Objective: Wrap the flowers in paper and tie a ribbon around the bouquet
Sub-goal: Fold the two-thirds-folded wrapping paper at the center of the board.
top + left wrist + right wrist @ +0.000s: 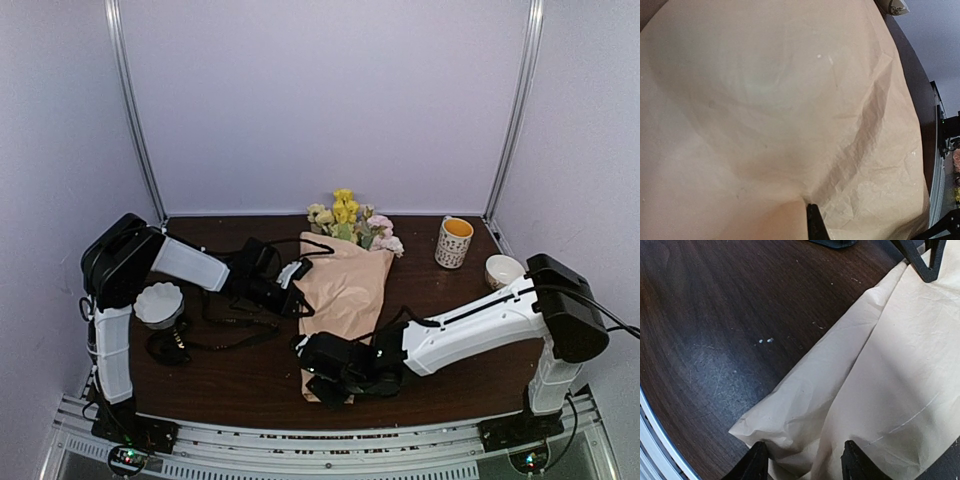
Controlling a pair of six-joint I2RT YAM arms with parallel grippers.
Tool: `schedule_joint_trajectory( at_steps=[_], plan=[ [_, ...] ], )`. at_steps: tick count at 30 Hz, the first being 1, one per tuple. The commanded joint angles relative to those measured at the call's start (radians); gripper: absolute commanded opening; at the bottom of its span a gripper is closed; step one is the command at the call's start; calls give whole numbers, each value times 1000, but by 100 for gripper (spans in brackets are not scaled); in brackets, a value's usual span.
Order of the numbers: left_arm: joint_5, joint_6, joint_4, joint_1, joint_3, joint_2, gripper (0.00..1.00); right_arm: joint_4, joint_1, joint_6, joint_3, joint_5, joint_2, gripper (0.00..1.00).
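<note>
From above we see the bouquet point(345, 285) lying mid-frame on the surface point(230, 375), with the flowers point(350, 225) toward the top. The left claw point(298, 290) meets its left edge, and the right claw point(322, 385) sits at its narrow lower end. On the left wrist, paper point(790, 100) fills the frame (creases converge on the clenched claw pinching it). On the right wrist, the fingers point(756, 465) stand apart, released, straddling the paper's folded end.
</note>
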Motion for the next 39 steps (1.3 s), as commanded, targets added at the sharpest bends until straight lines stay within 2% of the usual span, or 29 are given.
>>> schedule_joint_trajectory(
  at_steps=[1,5,9,12,16,24,28,37,39],
  plan=[
    [-8,-3,23,10,1,18,0,-106,3,20,43,71,-32,51],
    [-7,-4,23,10,2,20,0,-120,2,17,76,11,-48,52],
    [-8,-4,21,10,3,20,0,-174,-36,95,113,-7,-55,54],
    [-5,-2,18,10,7,23,0,-234,-43,127,141,34,-30,55],
    [-1,0,15,10,11,25,0,-251,-41,137,161,-3,16,56],
    [1,2,12,10,14,29,0,-267,-41,130,192,-36,64,51],
    [1,2,12,10,14,28,0,-284,-42,144,193,-22,79,40],
    [7,25,-18,9,32,22,0,-293,-44,155,204,10,76,0],
    [8,52,-47,10,44,3,0,-290,-44,156,197,3,74,0]
  ],
)
